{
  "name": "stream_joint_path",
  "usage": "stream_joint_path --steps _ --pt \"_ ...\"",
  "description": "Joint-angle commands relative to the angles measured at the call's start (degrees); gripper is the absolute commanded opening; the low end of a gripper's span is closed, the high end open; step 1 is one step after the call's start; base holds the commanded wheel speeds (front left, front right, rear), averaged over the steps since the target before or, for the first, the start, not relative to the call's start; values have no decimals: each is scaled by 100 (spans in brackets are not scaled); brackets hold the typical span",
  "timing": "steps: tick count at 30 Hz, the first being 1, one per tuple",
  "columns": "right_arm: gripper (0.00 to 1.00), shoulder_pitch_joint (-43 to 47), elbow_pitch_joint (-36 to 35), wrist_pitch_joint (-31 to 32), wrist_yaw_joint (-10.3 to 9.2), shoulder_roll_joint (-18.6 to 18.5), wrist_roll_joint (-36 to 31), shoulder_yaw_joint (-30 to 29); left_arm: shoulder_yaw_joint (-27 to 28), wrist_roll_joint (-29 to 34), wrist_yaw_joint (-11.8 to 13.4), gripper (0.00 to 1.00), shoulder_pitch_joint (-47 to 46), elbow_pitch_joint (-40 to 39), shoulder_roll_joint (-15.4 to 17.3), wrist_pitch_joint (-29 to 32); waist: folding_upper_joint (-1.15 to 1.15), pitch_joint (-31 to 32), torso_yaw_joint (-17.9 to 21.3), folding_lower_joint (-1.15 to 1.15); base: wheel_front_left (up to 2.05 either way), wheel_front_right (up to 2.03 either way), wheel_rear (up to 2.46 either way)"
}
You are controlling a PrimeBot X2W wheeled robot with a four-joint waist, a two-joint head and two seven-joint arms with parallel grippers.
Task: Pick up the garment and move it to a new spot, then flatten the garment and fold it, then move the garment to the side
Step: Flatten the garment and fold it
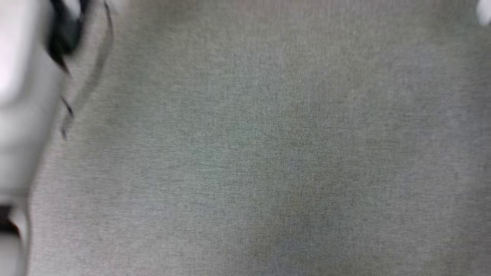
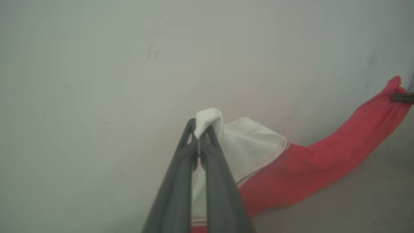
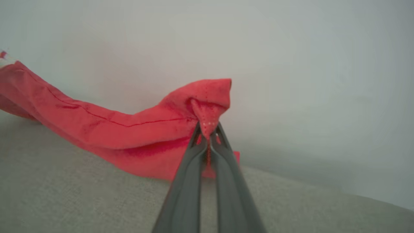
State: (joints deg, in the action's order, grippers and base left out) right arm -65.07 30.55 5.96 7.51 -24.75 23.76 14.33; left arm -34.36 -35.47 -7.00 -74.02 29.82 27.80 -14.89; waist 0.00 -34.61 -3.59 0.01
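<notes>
Left gripper clamped on white sleeve of the garment; right gripper clamped on its red edge. Garment hangs stretched between them, sagging over grey woven surface.

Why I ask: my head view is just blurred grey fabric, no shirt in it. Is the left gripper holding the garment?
Observer: Yes. In the left wrist view the left gripper is shut on a white sleeve corner of the garment.
Operator: And the right side?
Observer: In the right wrist view the right gripper is pinched shut on a red corner, and the red cloth sags away from it towards the other arm.
</notes>
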Motion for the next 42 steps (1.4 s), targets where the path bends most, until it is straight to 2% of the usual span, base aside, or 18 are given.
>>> stream_joint_path --steps 1,5,10,15,20,23,30,38,42 --pt "0 328 -10 -75 -4 -61 96 87 -39 -12 4 0 406 -126 -45 -38 0 367 -74 -1 0 0 0" --pt "0 1167 -151 -165 -5 -196 368 301 -219 91 100 0 1539 -621 62 -41 0 826 -132 -1 0 0 0" --pt "0 2224 -340 -223 -4 -291 634 430 -248 -239 294 0 2858 -1113 255 37 0 1395 -170 -1 0 0 0" --pt "0 3181 -625 -131 -4 -402 990 475 -267 -648 404 0 4141 -1519 754 263 0 1839 -195 -1 0 0 0" --pt "0 4004 -859 -65 -4 -529 1144 433 -506 -959 297 0 5272 -2023 1283 567 0 2202 -233 -1 0 0 0" --pt "0 4454 -975 14 -4 -577 1166 347 -576 -1193 379 0 5860 -2441 1523 742 0 2404 -256 -1 0 0 0" --pt "0 5586 -1463 292 -4 -581 1510 8 -708 -1712 662 0 6903 -3412 1977 1157 0 2821 -273 -1 0 0 0" --pt "0 6721 -2426 649 -3 -763 1822 -202 -925 -2051 1012 0 7807 -4304 2362 1441 0 3103 -126 -1 0 0 0" --pt "0 7117 -2772 697 -3 -818 1830 -419 -997 -2062 1062 0 8040 -4556 2580 1525 0 3122 -62 -1 0 0 0"
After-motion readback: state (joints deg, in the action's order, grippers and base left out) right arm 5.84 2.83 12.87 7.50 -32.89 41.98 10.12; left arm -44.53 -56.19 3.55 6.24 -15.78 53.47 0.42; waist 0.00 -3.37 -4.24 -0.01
